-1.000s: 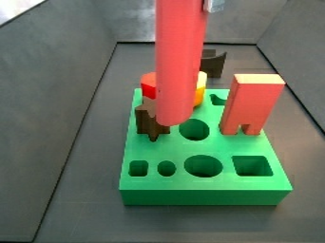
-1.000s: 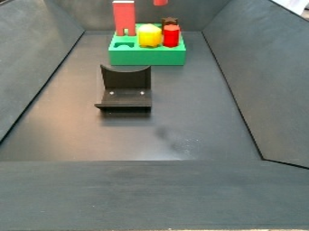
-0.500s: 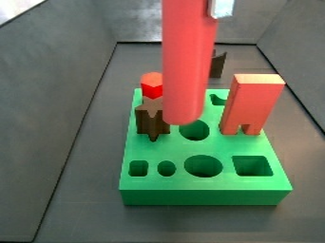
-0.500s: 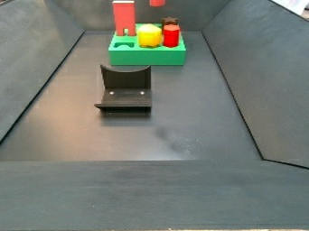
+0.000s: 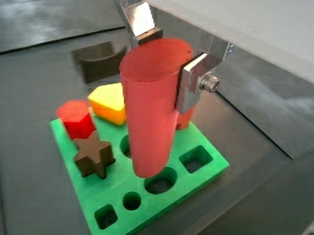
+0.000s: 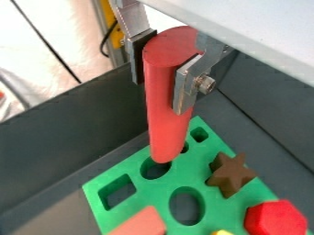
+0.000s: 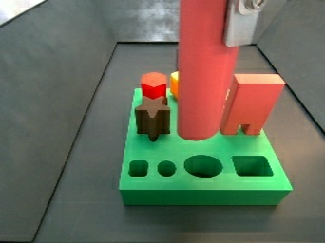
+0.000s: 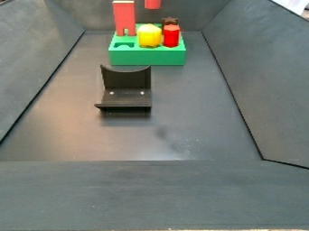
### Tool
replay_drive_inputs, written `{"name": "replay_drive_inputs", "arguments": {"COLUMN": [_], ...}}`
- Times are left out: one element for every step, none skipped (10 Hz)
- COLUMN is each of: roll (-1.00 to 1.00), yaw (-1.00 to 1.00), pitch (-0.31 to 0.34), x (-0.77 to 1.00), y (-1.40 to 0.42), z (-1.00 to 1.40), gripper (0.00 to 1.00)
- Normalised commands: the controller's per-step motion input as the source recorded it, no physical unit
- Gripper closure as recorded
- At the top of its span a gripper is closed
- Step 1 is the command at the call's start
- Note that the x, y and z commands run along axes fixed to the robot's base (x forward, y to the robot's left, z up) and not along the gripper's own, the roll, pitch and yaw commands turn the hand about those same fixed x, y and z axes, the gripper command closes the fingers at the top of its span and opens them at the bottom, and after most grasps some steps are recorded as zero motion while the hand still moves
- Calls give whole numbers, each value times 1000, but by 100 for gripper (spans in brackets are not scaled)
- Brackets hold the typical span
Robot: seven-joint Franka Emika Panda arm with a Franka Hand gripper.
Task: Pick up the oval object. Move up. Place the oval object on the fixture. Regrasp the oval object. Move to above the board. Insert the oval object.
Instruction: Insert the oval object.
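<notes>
Across the last second I see the oval object (image 7: 207,71) slide rightward over the board (image 7: 203,171) in a side view: it stood in front of the red hexagonal peg (image 7: 154,87) and the yellow piece (image 5: 112,101), and now the red peg shows clear to its left and the yellow piece only in part while the rod's lower end hangs over the middle row of holes, hiding the round one there. I read that as the move to above the board being nearly finished and the lining-up for insertion under way. The gripper (image 5: 167,48) is closed on the rod's upper end, silver plates pressed flat against its two sides in both wrist views, so the rod hangs straight down below the fingers, upright as far as I can judge. In a wrist view its rounded tip (image 6: 167,150) sits just over a hole in the green slab, though I cannot tell whether it has entered or only hovers. The brown star peg (image 6: 229,171) and the pink block (image 7: 253,102) stand beside the rod, not touching it. The fixture (image 8: 125,87) lies well apart from the gripper, out on the dark floor, and the far side view shows only the rod's lower end, not the gripper itself, at the top edge
</notes>
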Motion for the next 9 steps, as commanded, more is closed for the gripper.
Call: {"name": "replay_drive_inputs", "arguments": {"roll": [171,126,124,181,153,154,149,177,190], "yaw": [-611,-209,0,0,0,0,0,0,0], "pitch": [-9,0,0,0,0,0,0,0,0], "x": [177,51,20,191,223,274,274,246,251], "y": [-234,-109,-46,-54,-69,-69,-77,-71,-94], "z": [-74,-14,-91,-271,-200,-200,-209,-186,-249], "gripper": [100,100,100,100,100,100,100,100,100]}}
